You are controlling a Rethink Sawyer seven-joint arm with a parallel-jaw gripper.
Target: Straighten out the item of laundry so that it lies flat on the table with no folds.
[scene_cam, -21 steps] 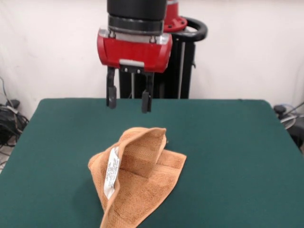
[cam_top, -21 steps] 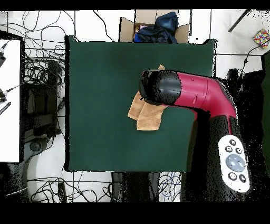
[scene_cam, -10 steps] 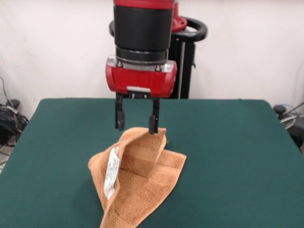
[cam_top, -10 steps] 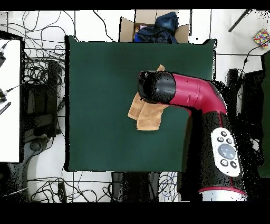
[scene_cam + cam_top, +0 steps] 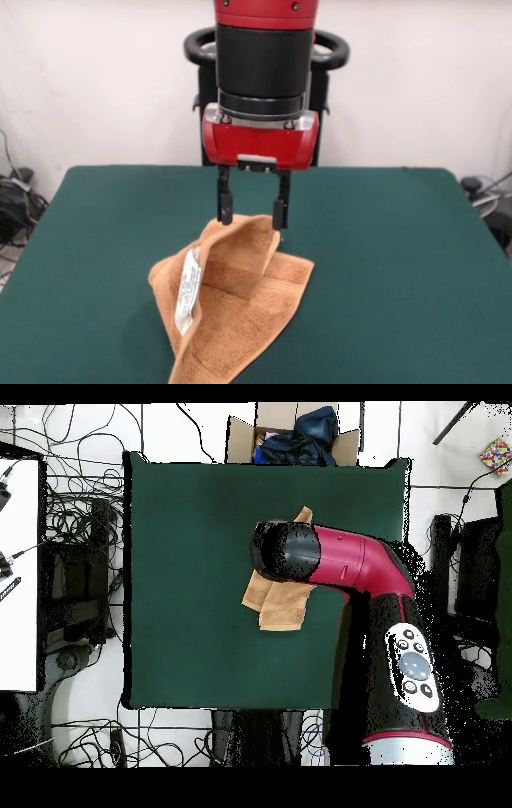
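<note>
The item of laundry [image 5: 232,300], an orange-tan terry towel, lies folded over itself on the dark green table [image 5: 400,264], with a raised ridge at its far end and a white label [image 5: 188,292] showing on its left fold. My gripper [image 5: 252,212] hangs open well above the towel. In the overhead view the red arm [image 5: 340,564] covers much of the towel [image 5: 275,606]; only its lower part and a corner tip show, and the gripper is hidden.
A cardboard box with dark clothes [image 5: 292,434] stands beyond the table's top edge in the overhead view. Cables and equipment [image 5: 75,574] lie on the floor to the left.
The gripper has moved to the right in the front view and come down a little, still well above the towel. It remains open. The towel has not moved.
</note>
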